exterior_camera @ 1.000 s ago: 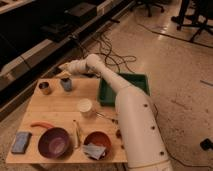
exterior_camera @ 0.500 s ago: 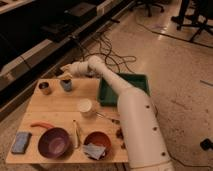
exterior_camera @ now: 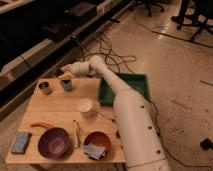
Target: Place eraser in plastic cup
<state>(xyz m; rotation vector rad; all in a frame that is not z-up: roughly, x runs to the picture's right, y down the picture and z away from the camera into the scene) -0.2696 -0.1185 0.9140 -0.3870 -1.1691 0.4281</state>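
1. The arm (exterior_camera: 129,112) is rising thick and white from the table's near right side, then bending leftward toward the far left part of the table (exterior_camera: 55,110).
2. The gripper (exterior_camera: 66,75) is hovering right above the cup (exterior_camera: 66,85), close to its rim.
3. A pale tan bit, seemingly the eraser (exterior_camera: 64,75), is showing at the gripper's tip, over the cup's mouth. Whether it is touching the rim I cannot tell.
4. The gripper is standing shut, but whether it is actually clamping the eraser, I cannot tell.
5. The cup is standing upright near the table's far edge. The tin (exterior_camera: 45,88) is standing just beside it on the left, not touching it.
6. A green tray (exterior_camera: 137,85) is lying at the table's far right, with the arm crossing in front of it.
7. A white cup (exterior_camera: 86,106) is standing upright near the middle of the table, close to the arm.
8. A purple bowl (exterior_camera: 54,142) and an orange bowl (exterior_camera: 102,139) are sitting side by side along the near edge. A grey pad (exterior_camera: 94,150) is lying in the orange one.
9. A yellowish stick (exterior_camera: 76,133) is lying between the two bowls, and an orange-red strip (exterior_camera: 42,126) is lying just beyond the purple bowl.
10. A blue pad (exterior_camera: 21,142) is lying flat at the near left corner.
11. Cables (exterior_camera: 107,50) are trailing over the floor beyond the table.
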